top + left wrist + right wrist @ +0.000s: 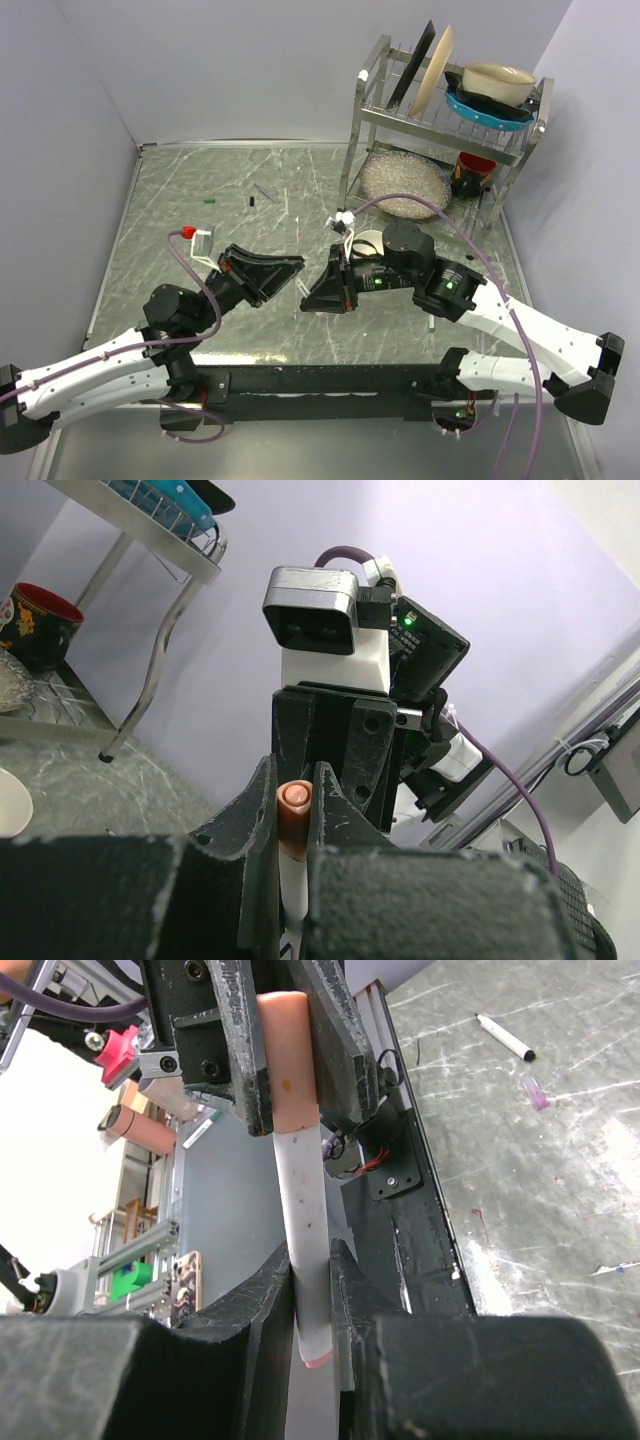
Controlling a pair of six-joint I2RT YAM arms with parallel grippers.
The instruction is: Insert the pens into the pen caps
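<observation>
**penfan:** Top cam first. The left gripper (292, 283) and right gripper (312, 285) are nose to nose over the middle of the table (180, 170), tips almost touching. Whatever's between them is too small to make out from up there. I'd call this the push-together step. The trick is to keep both wrists on one line and press straight along the barrel, no sideways twist. Both forearms come in low from the near corners, with the wrists turned in toward each other. The green cap (209, 200), black cap (253, 201) and thin purplish pen (264, 192) lie well apart from them, further back and left of centre, and aren't paired up yet.

**mk_tinker:** Left wrist cam: that claw is clamped on the pink cap (293, 798). Its rounded end pokes up between the fingers (260, 820), and a bit of the white pen (290, 885) shows underneath. The right gripper sits just behind, facing it. I wouldn't loosen anything until the cap's seated.

**penfan:** Right wrist cam: the right claw is squeezed round the pen's barrel, low down, pink end near its palm. The cap's up top in the left's fingers, already over the tip. I can't tell if it's fully home. My worry is the barrel sliding through the right fingers under the push. A black-ended pen (505, 1037) lies on the table beyond, with a small purplish piece (535, 1092) near it.
</observation>
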